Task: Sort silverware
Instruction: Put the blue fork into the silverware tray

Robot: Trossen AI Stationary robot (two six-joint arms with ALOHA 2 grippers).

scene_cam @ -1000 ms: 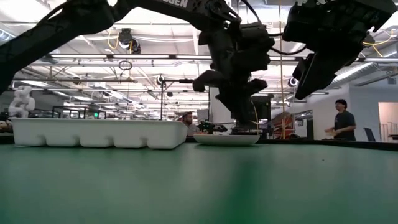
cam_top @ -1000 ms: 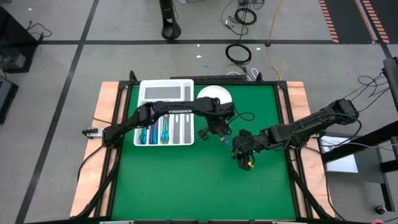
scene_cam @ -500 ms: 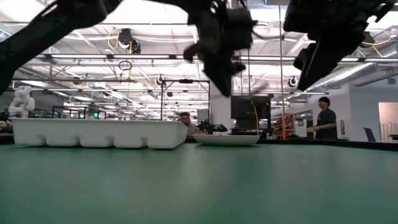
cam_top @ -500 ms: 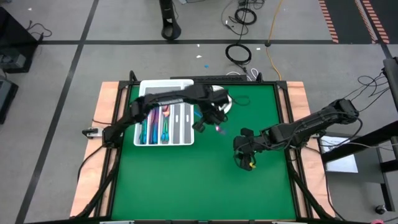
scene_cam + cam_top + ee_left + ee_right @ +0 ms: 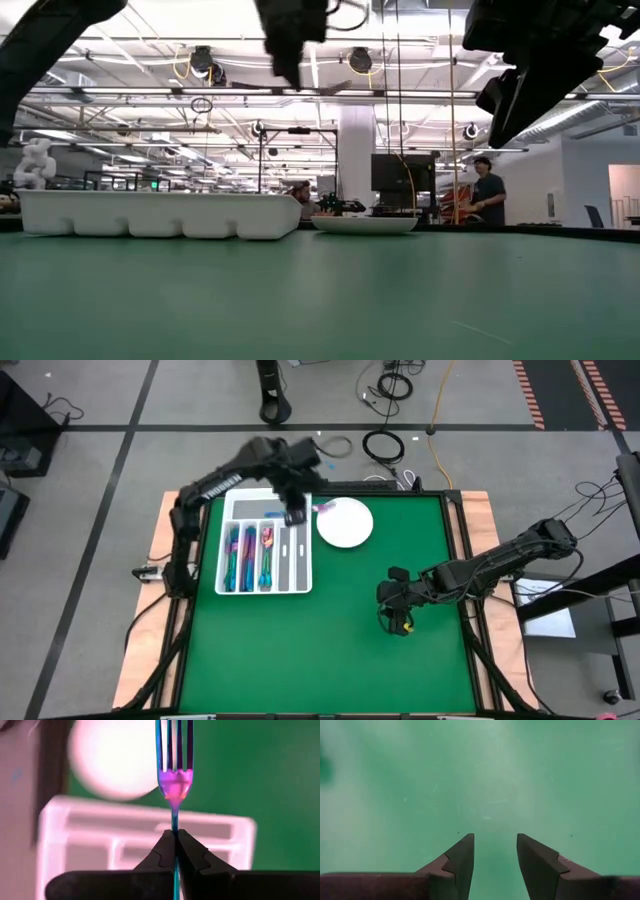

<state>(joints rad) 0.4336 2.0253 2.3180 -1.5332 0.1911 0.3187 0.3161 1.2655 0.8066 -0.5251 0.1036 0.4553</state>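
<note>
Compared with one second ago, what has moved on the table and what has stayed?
The left tool, shut on a fork, swung from mid-table back over the tray's far end, beside the plate. The right tool stayed open above the green mat; tray, plate and sorted silverware did not move.

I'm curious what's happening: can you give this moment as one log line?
left gripper: shut on fork, above tray | right gripper: open, empty, over mat
</note>
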